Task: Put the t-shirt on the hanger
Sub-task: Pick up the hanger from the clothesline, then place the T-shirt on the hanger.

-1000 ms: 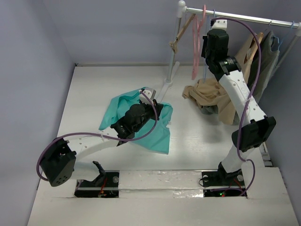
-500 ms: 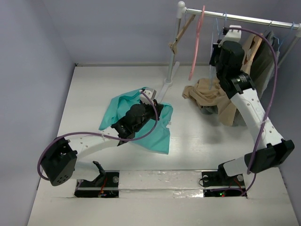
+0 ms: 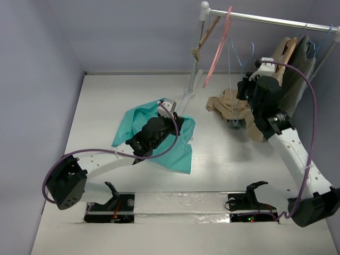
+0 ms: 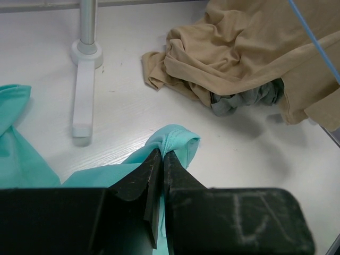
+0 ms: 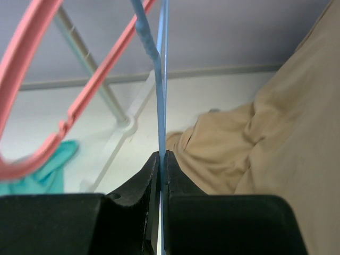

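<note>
The teal t-shirt (image 3: 127,125) lies crumpled on the white table, left of centre. My left gripper (image 3: 178,125) rests on its right side and is shut on a raised fold of the t-shirt (image 4: 178,142), with the jaws pressed together at the cloth (image 4: 162,155). The thin light-blue hanger (image 3: 230,61) shows below the rail, and its wire (image 5: 161,79) runs straight up from my right gripper (image 5: 162,155). That gripper (image 3: 245,87) is shut on the wire, above the tan garment.
A clothes rail (image 3: 265,20) on a white post (image 3: 195,58) spans the back right. It carries a swinging pink hanger (image 3: 218,50), a wooden hanger (image 3: 204,37) and a dark garment (image 3: 303,61). A tan garment (image 3: 234,103) lies heaped on the table, and the rack foot (image 4: 82,101) is nearby.
My right arm has moved away from the rail, with the light-blue hanger in its jaws. The pink hanger has swung left. The left arm has not moved.
</note>
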Controlling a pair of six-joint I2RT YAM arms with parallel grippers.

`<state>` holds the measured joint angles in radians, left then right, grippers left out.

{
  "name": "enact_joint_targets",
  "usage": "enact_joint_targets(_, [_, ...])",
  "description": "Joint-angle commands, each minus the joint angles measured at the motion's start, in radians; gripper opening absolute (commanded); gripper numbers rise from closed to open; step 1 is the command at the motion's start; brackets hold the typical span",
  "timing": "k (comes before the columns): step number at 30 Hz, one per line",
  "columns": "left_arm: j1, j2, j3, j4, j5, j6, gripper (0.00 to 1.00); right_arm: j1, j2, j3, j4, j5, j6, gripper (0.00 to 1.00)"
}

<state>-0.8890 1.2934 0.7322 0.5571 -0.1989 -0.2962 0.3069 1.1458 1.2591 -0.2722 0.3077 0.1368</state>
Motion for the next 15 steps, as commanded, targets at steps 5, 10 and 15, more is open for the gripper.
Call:
enact_joint_targets(5, [0.002, -0.013, 0.012, 0.044, -0.068, 0.035, 0.00, 0.038, -0.309, -0.330, -0.010, -0.296, 0.266, 0.00])
enact_joint_targets(10, [0.031, 0.018, 0.044, 0.044, -0.060, 0.035, 0.00, 0.216, -0.521, -0.524, -0.117, -0.300, 0.349, 0.00])
enact_joint_targets(15, [0.061, 0.066, 0.084, 0.049, -0.063, 0.031, 0.00, 0.302, -0.607, -0.555, -0.191, -0.366, 0.420, 0.00])
